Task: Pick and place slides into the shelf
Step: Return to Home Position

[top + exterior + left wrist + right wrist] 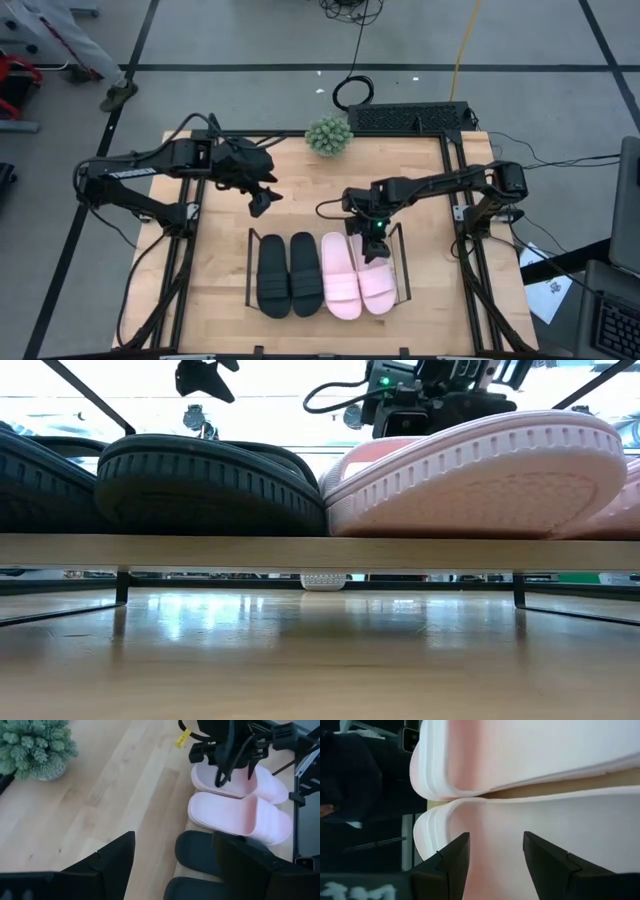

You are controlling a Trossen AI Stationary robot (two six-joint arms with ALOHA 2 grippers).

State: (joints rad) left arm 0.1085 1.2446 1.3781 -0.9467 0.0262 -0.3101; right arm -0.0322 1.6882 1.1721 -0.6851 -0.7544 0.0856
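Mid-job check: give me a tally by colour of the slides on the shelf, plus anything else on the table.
Black slides: 2, on the shelf
Pink slides: 2, on the shelf
Green plant: 1, on the table, off the shelf
Total: 5
Right tool open above a pink slide; left tool open, clear of the slides.

This is a robotics lab or test workshop rather than a home. Two dark arms, the left arm (140,170) and the right arm (440,183), are mounted on a black metal frame (470,270) around a wooden tabletop (225,290). It stands on a bare grey floor (250,35) marked with black tape lines (300,67). Loose cables, including a yellow cable (465,40), trail across the floor. A laptop (618,325) and printed sheets (548,295) lie at the right.
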